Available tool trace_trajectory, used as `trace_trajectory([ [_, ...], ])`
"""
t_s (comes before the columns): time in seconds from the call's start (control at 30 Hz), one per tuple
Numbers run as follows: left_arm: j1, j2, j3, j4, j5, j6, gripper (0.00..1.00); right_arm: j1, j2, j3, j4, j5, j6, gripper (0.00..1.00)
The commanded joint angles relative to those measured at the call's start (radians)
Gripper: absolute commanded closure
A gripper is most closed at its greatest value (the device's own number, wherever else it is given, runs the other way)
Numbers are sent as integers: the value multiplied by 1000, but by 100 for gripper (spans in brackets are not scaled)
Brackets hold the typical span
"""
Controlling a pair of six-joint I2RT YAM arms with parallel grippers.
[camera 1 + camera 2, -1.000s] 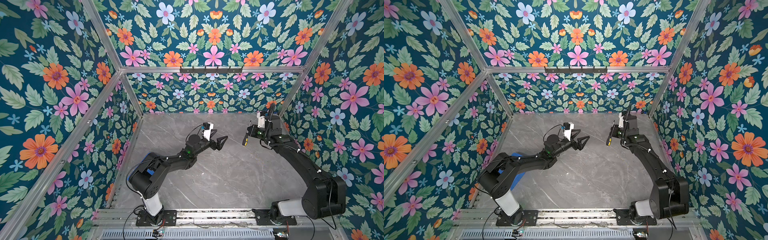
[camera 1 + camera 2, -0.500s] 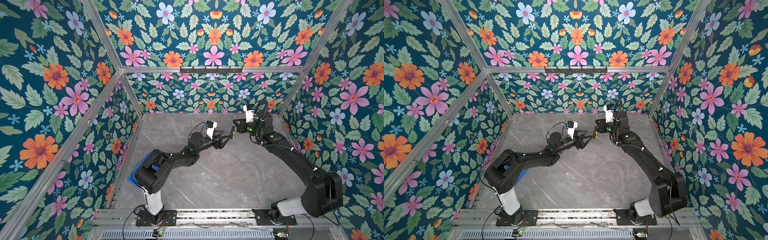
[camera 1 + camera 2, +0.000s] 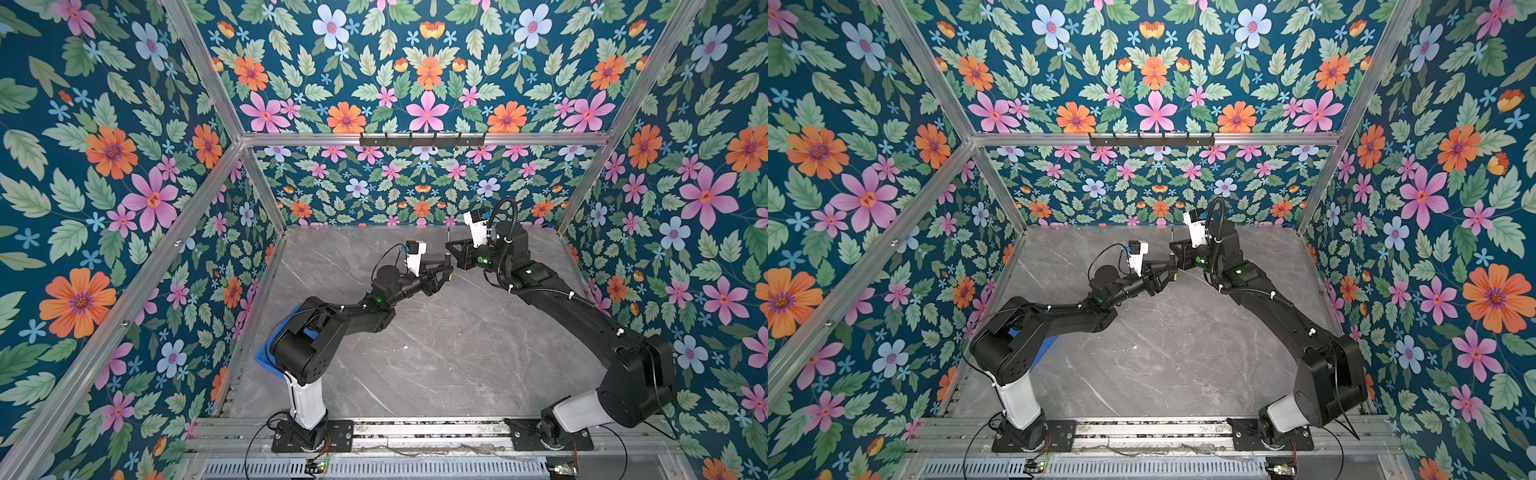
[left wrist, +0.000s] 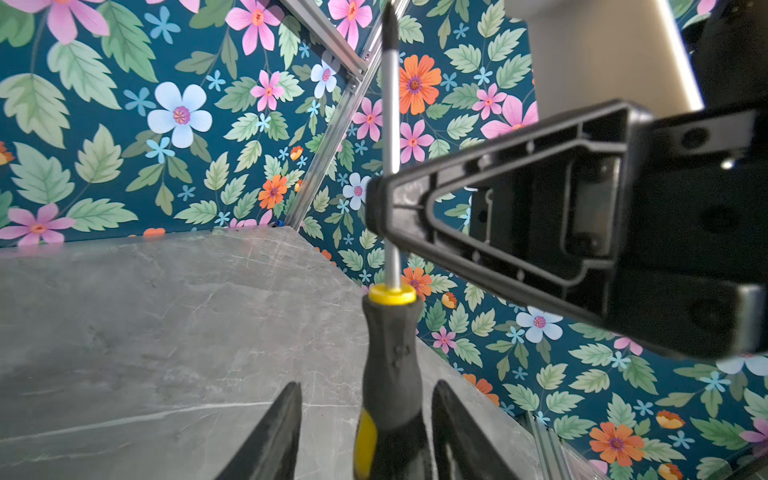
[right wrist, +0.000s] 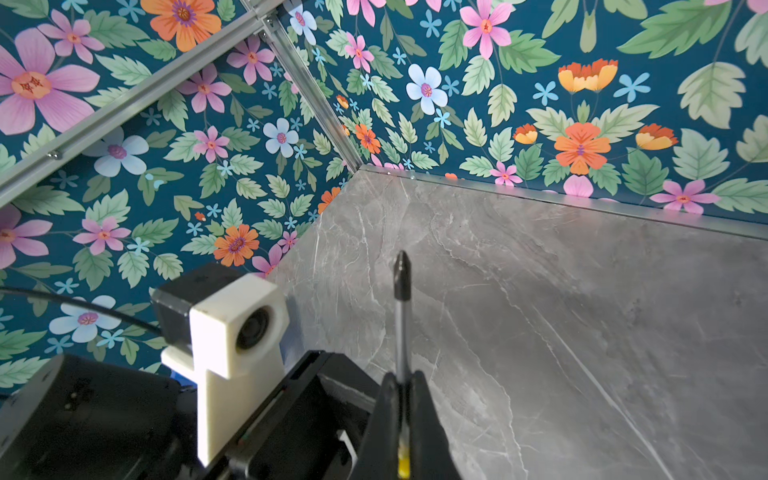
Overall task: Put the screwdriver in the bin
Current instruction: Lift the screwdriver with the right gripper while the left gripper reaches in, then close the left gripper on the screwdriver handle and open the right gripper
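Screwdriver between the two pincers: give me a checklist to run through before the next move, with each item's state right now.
1. Right pincer shut on the shaft of the screwdriver: ok.
2. Handle sits between the fingers of the left pincer: ok.
3. Left pincer closed firmly on the handle: not ok; the left wrist view shows gaps on both sides of it.
4. Screwdriver held clear of the table: ok, it is in the air, tip up.
5. Bin open and free to receive: cannot tell; in both top views the left arm covers most of it.
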Motion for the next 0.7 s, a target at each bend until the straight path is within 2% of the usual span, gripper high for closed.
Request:
trace_trajectory([
  [0.0,8,-21,-5,30,1,3,50,11,4,11,27,-10,-31,100],
  [0.4,11,1,15,48,21,-21,64,27,19,23,9,-27,-47,100],
  [0.67,13,-10,14,38,8,-5,62,37,24,25,-24,-23,-76,100],
])
